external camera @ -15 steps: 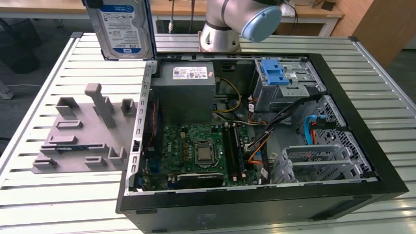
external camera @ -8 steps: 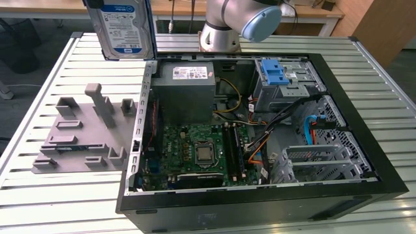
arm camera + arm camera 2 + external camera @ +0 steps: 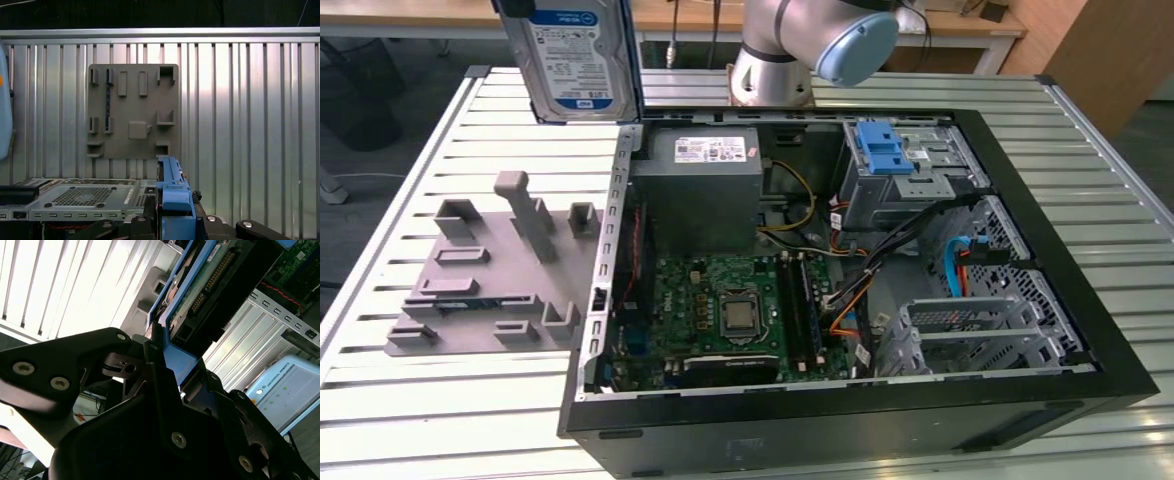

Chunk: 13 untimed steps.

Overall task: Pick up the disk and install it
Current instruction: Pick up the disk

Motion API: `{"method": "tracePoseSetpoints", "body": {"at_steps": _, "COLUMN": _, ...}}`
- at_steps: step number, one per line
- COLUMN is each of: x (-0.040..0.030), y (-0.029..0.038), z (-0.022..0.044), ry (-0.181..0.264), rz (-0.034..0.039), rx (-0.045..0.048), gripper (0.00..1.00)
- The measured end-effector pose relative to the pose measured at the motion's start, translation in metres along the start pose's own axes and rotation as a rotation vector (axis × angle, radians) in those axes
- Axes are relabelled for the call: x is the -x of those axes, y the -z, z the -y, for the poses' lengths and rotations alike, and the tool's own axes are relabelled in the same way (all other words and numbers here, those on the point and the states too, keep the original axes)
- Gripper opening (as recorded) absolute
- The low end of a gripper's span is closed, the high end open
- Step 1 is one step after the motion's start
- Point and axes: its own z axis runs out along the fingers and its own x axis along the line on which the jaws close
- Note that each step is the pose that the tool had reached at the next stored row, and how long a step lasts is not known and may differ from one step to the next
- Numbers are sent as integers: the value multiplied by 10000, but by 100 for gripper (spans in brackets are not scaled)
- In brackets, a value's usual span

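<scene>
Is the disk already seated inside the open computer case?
No; in the exterior view the disk hangs in the air, raised well above the computer case and the slatted table.

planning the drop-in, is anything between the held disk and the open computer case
Nothing visible does. The gripper is shut on the disk, holding it upright above the table beside the computer case, whose open side faces up, uncovered.

disk [image 3: 574, 55] aloft clear of table [image 3: 440, 420], cables [image 3: 914, 240] crowding open case [image 3: 854, 425], pegged fixture plate [image 3: 467, 290] beside it
</scene>
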Motion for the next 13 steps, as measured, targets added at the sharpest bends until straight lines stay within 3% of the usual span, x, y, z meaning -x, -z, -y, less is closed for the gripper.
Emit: {"method": "tracePoseSetpoints", "body": {"at_steps": 13, "x": -58, "y": 0, "z": 59, "ry": -46, "rz": 0, "rx": 1, "gripper": 36}}
